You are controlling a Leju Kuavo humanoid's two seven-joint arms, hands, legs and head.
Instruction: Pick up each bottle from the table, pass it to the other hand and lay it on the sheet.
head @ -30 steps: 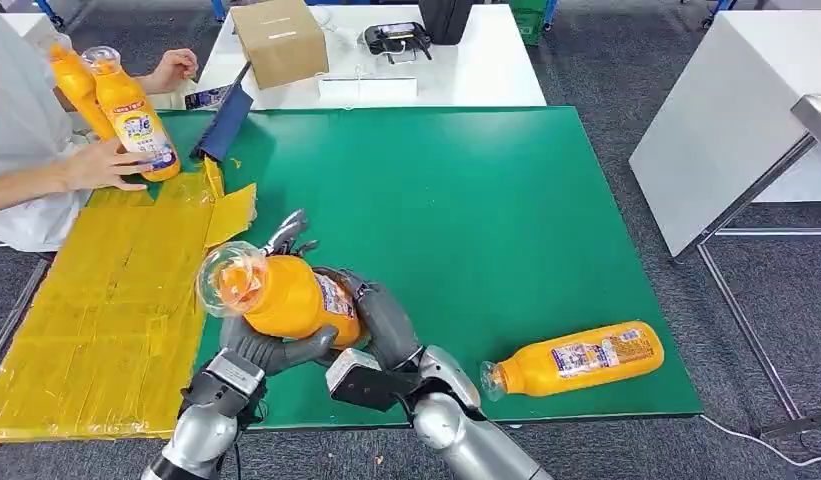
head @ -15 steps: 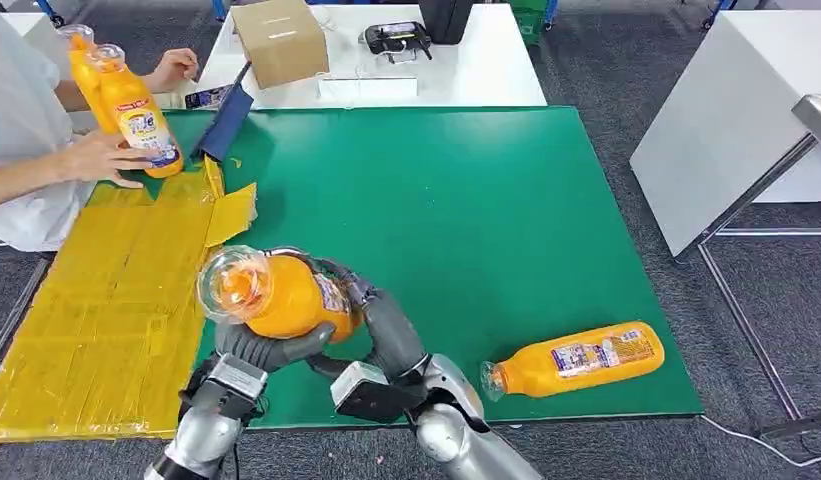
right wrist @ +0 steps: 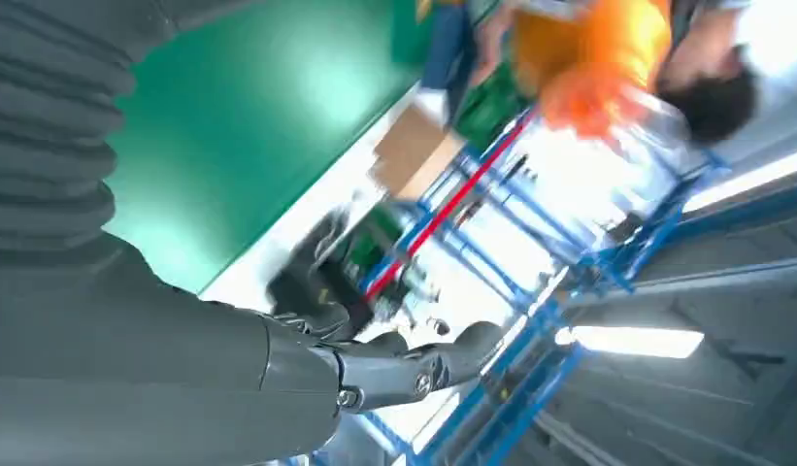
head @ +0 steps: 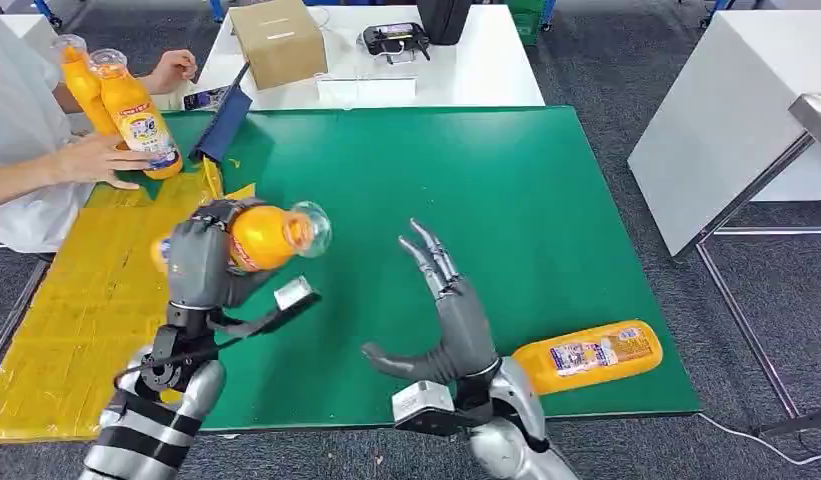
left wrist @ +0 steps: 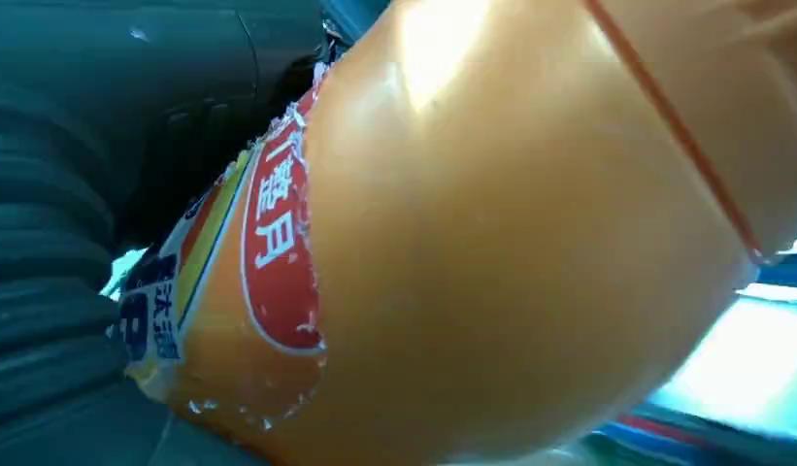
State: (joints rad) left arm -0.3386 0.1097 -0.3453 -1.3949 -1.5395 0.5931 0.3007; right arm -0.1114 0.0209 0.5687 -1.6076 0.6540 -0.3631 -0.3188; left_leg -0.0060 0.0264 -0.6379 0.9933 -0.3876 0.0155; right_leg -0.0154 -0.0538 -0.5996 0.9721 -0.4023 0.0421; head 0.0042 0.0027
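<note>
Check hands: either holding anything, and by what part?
Left hand grips a bottle around its labelled body, cap end free. Right hand holds nothing, fingers spread.

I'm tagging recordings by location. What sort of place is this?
Probably a lab or workshop: grey carpet floor, white work tables, and a green mat set up for handling identical orange bottles.

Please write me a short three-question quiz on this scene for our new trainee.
1. Which hand holds a bottle?
2. True or false: the right hand is closed on a bottle.
3. The lying bottle rests on: A) yellow sheet B) green mat C) floor.

Key:
1. The left hand grips the orange bottle.
2. False; its fingers are spread, holding nothing.
3. B.
</note>
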